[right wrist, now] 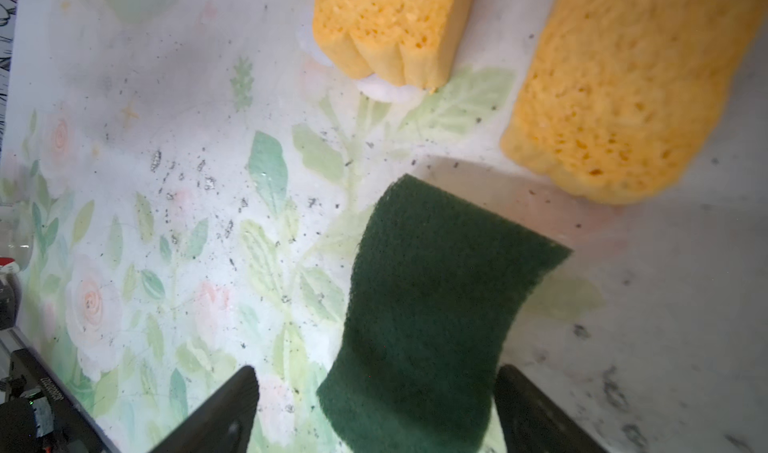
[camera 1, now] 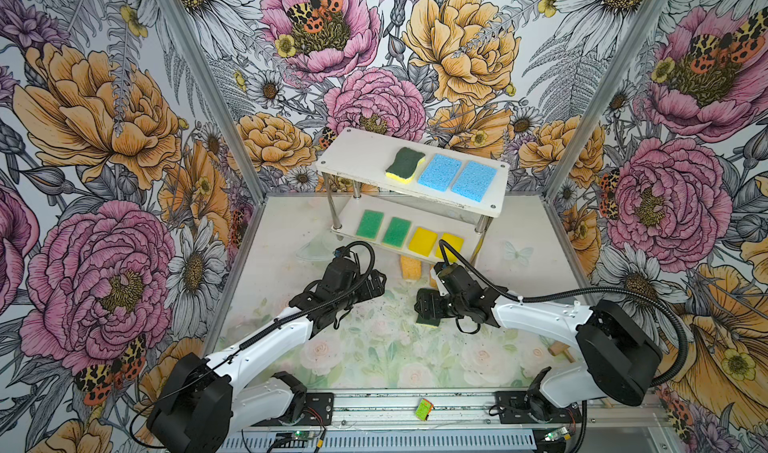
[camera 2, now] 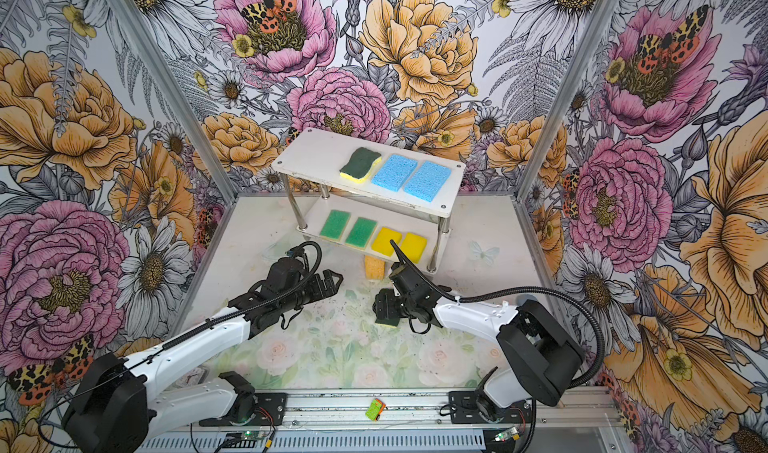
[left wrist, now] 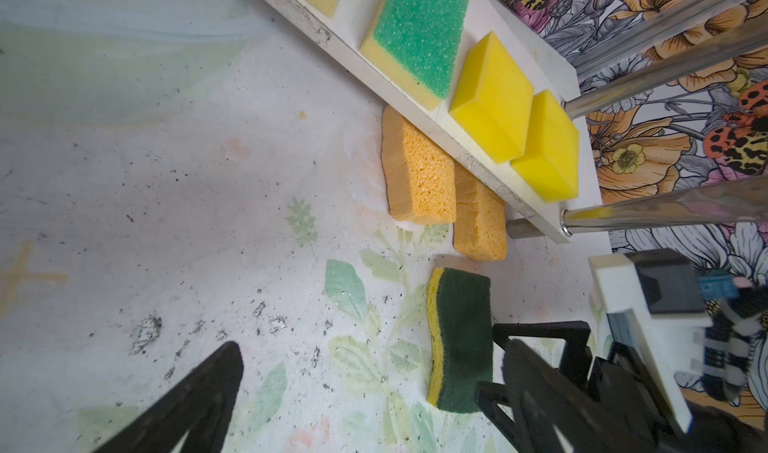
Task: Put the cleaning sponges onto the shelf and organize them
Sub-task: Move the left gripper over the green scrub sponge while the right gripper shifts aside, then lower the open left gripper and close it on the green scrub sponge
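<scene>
While the shelf [camera 1: 361,149] in both top views carries seven sponges [camera 1: 440,172] and the left end effector [camera 1: 376,282] hangs wide open, empty, the wavy green sponge [camera 1: 428,323] sits at the right end effector [camera 1: 424,305], near mid-surface [camera 1: 374,347]. Left wrist shows what those half hide: two orange sponges [left wrist: 419,181] against the lower board [left wrist: 536,218]. Right wrist: fingers [right wrist: 232,405] flank the dark green sponge, gap one side, clamp uncertain; grip across its narrow sides.

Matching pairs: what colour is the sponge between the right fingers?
Sponge: dark green over yellow; left wrist view.
</scene>
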Robot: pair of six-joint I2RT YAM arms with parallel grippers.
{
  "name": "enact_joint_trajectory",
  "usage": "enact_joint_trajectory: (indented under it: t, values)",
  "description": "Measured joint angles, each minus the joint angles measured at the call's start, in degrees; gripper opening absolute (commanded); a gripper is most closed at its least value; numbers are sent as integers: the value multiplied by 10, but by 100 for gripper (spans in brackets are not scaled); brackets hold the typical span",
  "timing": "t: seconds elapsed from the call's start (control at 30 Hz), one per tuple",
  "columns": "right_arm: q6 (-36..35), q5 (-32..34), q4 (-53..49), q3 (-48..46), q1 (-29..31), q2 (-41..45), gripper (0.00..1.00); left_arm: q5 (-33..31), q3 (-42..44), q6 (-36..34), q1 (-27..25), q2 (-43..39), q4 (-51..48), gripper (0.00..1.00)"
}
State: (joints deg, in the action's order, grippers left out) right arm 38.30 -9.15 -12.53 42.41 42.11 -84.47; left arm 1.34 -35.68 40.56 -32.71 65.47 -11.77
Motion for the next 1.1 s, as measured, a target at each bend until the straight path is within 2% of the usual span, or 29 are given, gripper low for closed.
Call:
enact_joint_trajectory:
  t: [0.17,0.37,0.7,1.1]
  values:
    - [2,-8,13,1,8,1,90,-1,1,-2,-9,2,-4,99]
    - [2,-2,6,-17,2,66,90,-21,-2,-5,-80,37,-15,99]
    - [-7,16,-50,-49,-64,179,91,-97,-61,0,-195,143,-35,99]
    - [-21,27,-110,-65,-115,251,91,-113,-126,0,-252,234,-39,99]
